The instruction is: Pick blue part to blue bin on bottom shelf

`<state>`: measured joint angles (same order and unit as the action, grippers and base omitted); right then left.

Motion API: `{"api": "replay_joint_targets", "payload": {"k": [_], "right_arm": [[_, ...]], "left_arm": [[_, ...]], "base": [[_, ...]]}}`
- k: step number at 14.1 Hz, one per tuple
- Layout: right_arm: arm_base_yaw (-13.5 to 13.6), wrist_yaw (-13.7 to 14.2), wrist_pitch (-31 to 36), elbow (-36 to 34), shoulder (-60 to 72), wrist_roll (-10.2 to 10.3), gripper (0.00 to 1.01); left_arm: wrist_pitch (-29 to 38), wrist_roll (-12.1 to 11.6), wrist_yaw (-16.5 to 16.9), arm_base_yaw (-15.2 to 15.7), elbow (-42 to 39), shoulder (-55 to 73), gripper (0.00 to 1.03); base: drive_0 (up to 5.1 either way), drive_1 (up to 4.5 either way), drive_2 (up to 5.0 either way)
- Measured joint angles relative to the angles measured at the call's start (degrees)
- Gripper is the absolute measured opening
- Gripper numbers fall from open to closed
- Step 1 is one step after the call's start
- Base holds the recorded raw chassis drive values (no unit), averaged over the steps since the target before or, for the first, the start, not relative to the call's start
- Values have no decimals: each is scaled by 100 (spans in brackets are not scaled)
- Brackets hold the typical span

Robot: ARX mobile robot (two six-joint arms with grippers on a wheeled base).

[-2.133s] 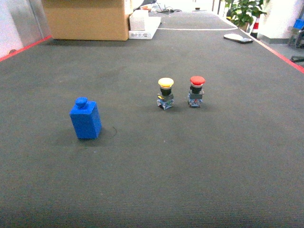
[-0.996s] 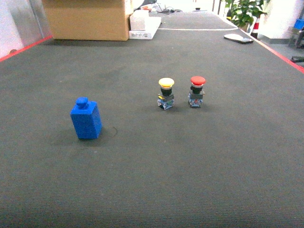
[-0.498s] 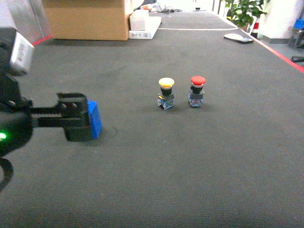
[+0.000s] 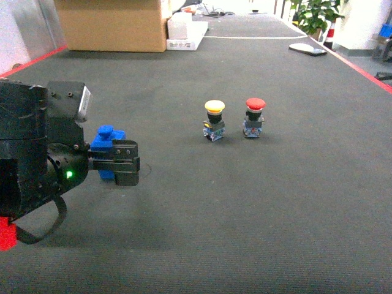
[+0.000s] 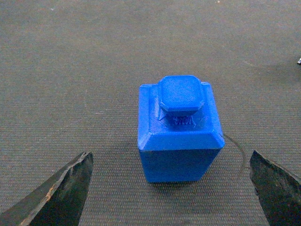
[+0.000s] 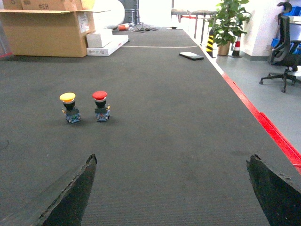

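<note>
The blue part (image 5: 180, 132) stands upright on the dark bench (image 4: 245, 202) toward its left edge, framed between the spread fingers of the left tool (image 5: 169, 188) but not touched by them. It is judged light, rigid and somewhat slick, best gripped across its flat side walls below the knob. The right tool (image 6: 171, 188) is also spread with nothing in it, and neither the blue bin nor the bottom shelf is in view.

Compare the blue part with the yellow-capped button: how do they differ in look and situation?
The blue part is a one-colour blocky piece with a squat knob; the yellow-capped button is slimmer, with a wide yellow cap on a dark body. The blue part looks bulkier than the yellow-capped button. The blue part sits between the open left claw fingers, untouched; the yellow-capped button has no claw near it, only the red-capped button beside it. Both stand upright on the dark mat.
</note>
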<state>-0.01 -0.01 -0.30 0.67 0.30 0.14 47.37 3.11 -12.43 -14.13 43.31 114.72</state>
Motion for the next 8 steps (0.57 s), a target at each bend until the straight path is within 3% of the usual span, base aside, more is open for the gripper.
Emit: {"api": "replay_joint_targets", "payload": {"k": [3, 7, 8], "right_arm": [[0, 0, 0, 0, 0, 0, 98], [0, 0, 0, 0, 0, 0, 98], [0, 0, 2, 0, 0, 0, 98]], "left_arm": [[-48, -20, 9, 61, 354, 299, 98], [-127, -81, 216, 249, 1502, 1342, 98], [-15, -98, 166, 251, 1521, 1410, 94]], "base": [[0, 0, 0], [0, 0, 0], [0, 0, 0]]}}
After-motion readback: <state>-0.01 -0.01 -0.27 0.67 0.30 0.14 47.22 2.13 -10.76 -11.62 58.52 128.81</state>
